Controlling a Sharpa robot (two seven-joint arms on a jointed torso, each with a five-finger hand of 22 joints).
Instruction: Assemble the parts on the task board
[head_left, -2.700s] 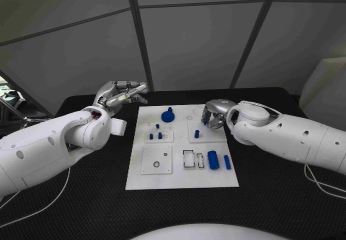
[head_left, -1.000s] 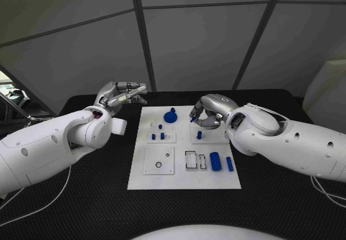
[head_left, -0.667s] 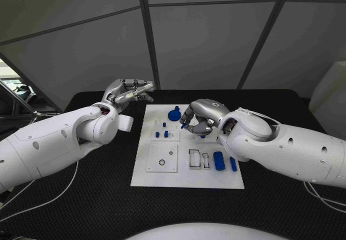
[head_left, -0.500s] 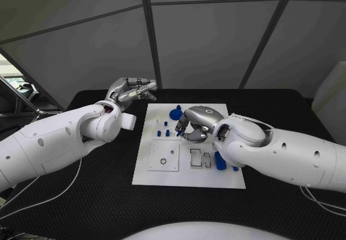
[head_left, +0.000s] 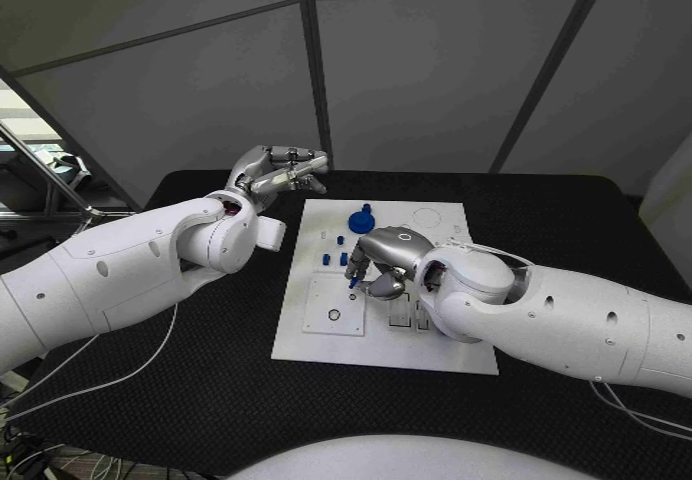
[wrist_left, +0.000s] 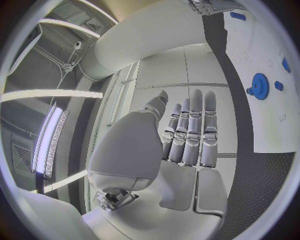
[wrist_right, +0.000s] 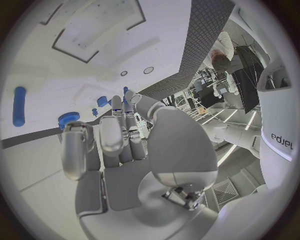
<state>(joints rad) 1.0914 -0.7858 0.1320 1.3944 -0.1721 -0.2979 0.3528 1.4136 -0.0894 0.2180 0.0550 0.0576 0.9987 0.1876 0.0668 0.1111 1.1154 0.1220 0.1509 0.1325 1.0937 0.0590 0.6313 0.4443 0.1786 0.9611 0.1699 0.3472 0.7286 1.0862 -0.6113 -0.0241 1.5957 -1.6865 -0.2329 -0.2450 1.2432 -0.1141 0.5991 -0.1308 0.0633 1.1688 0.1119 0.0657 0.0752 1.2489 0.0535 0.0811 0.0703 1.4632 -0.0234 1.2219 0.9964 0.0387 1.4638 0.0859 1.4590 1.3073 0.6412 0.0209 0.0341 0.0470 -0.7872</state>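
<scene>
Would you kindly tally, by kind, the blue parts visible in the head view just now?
Blue gear-shaped part: 1
Small upright blue pegs: 3
Small blue piece held at the fingertips of the right hand: 1
Total: 5. The right arm covers part of the white task board.

The right robot hand (head_left: 378, 268) and its arm lie across the middle of the task board (head_left: 325, 340), covering the board's right half. The blue gear (head_left: 359, 222) and short pegs (head_left: 333, 259) stand upright just beyond it. The left robot hand (head_left: 281, 168) hangs over the table (head_left: 188, 380) off the board's far left corner. The board's near left part is open from above.
</scene>
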